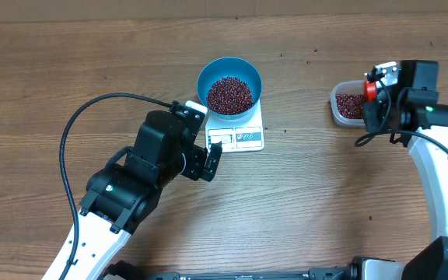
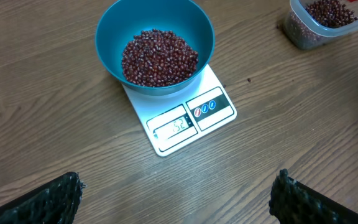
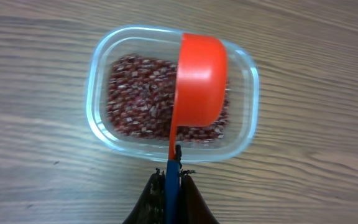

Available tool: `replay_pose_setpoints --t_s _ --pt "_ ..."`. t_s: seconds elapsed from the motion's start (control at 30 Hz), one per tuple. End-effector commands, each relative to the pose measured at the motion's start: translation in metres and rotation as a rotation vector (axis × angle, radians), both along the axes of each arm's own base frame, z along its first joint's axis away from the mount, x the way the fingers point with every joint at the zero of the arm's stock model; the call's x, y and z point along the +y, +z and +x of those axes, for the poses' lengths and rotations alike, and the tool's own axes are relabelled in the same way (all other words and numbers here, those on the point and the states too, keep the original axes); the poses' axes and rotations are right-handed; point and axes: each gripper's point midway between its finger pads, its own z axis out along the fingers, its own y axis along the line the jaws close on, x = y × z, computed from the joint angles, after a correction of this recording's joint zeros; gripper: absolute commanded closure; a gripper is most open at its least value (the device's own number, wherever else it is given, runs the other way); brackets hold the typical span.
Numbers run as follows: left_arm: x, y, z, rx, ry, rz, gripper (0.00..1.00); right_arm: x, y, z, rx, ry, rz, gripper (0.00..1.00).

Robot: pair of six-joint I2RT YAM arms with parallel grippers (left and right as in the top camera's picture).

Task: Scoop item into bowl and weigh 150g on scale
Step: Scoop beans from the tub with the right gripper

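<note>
The blue bowl (image 1: 229, 84) (image 2: 155, 53) stands on the white scale (image 1: 247, 132) (image 2: 191, 118) and holds a heap of red-brown beans (image 1: 229, 94) (image 2: 159, 57). My left gripper (image 1: 212, 159) (image 2: 176, 196) hangs open just in front of the scale, nothing between its fingers. At the right, my right gripper (image 1: 373, 97) (image 3: 174, 177) is shut on the blue handle of an orange scoop (image 3: 197, 74). The scoop is turned on its side above a clear tub (image 1: 347, 105) (image 3: 241, 68) with more beans (image 3: 138, 99) in it.
The clear tub also shows at the top right of the left wrist view (image 2: 322, 22). A black cable (image 1: 92, 109) loops over the table left of the left arm. The right arm's white link (image 1: 442, 179) runs down the right side.
</note>
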Motion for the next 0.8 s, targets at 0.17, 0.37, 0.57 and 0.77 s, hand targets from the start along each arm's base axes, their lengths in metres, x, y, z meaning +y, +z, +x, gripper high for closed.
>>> replay_pose_setpoints --t_s 0.17,0.37,0.57,0.77 --pt "0.003 -0.003 0.001 0.000 0.007 0.013 0.00 -0.014 0.021 0.007 -0.098 -0.177 -0.026 0.96" --pt "0.003 -0.003 0.001 0.000 0.007 0.012 0.00 0.011 0.029 0.020 -0.155 -0.086 0.097 0.96" --pt "0.004 -0.003 0.001 0.000 0.007 0.013 0.01 0.062 0.069 0.035 -0.306 0.116 0.325 0.96" --pt "0.003 -0.003 0.001 0.000 0.007 0.012 0.00 0.101 0.089 0.030 -0.346 0.285 0.505 0.96"
